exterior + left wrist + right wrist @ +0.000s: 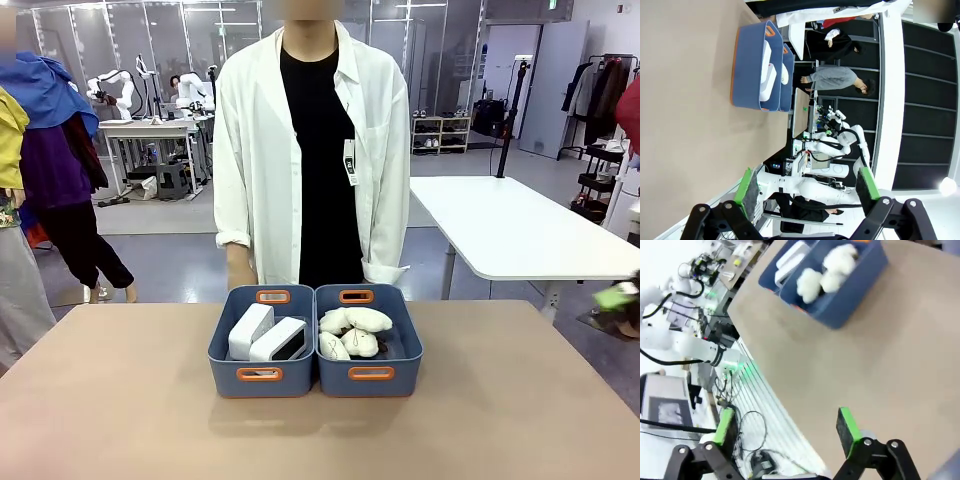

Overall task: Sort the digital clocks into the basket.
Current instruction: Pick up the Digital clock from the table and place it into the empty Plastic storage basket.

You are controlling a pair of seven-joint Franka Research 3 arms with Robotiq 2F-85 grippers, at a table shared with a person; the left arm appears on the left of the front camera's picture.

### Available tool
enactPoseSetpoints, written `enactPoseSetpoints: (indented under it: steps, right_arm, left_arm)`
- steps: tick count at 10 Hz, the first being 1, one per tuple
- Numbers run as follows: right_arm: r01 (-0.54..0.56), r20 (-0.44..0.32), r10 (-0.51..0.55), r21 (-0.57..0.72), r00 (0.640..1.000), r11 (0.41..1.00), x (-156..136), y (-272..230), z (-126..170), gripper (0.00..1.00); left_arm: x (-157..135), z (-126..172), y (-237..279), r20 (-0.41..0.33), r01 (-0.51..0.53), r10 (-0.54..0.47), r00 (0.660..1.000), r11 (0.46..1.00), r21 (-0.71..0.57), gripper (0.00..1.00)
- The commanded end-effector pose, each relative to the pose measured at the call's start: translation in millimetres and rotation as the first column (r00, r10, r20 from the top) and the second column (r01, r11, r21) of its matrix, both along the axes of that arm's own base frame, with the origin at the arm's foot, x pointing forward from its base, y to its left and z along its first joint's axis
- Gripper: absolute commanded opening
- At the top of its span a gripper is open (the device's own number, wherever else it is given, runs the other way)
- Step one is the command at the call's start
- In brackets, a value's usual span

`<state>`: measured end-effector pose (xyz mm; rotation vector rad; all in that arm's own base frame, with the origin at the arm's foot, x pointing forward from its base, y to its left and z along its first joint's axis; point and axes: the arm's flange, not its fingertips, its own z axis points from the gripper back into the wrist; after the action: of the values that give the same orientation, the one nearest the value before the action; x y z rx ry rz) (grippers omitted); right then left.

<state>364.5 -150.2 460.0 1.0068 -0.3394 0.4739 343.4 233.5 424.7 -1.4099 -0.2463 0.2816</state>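
both clocks point(267, 335) lie in the left basket point(262, 378) at mid worktop point(120, 400), touching the right bin point(370, 375) of plush toys point(352, 332). left claw point(807, 192) and right claw point(785, 427) hang released, empty, well apart from the bins.

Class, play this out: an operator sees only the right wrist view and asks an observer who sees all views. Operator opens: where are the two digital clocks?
Observer: Both digital clocks lie in the left basket, leaning side by side.
Operator: And the white lumps I see?
Observer: Cream plush toys, in the right bin that touches the basket.
Operator: Is my other gripper free?
Observer: The left gripper is open and holds nothing.
Operator: Anyone nearby?
Observer: A person in a white coat stands at the table's far side, behind the bins.
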Motion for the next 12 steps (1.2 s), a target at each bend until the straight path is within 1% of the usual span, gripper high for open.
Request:
enactPoseSetpoints:
  steps: [1,2,3,4,12]
  right_arm:
    - [0.157,-0.113,-0.150,0.057,0.982,0.986,-40,-20,0,1.00]
    - [0.174,-0.133,-0.166,0.051,0.977,0.983,-49,-24,-6,1.00]
    - [0.181,-0.174,-0.175,0.018,0.969,0.983,-46,-20,-16,1.00]
    - [0.138,-0.105,-0.133,0.035,0.986,0.990,-43,-41,-5,1.00]
    - [0.138,-0.105,-0.133,0.035,0.986,0.990,-43,-41,-5,1.00]
  left_arm:
    - [-6,1,0,0.016,0.009,-0.009,1.000,1.000,0.004,1.00]
    - [-6,1,0,0.016,0.009,-0.009,1.000,1.000,0.004,1.00]
    - [-6,1,0,0.016,0.009,-0.009,1.000,1.000,0.004,1.00]
    - [-6,1,0,0.016,0.009,-0.009,1.000,1.000,0.004,1.00]
    - [-6,1,0,0.016,0.009,-0.009,1.000,1.000,0.004,1.00]
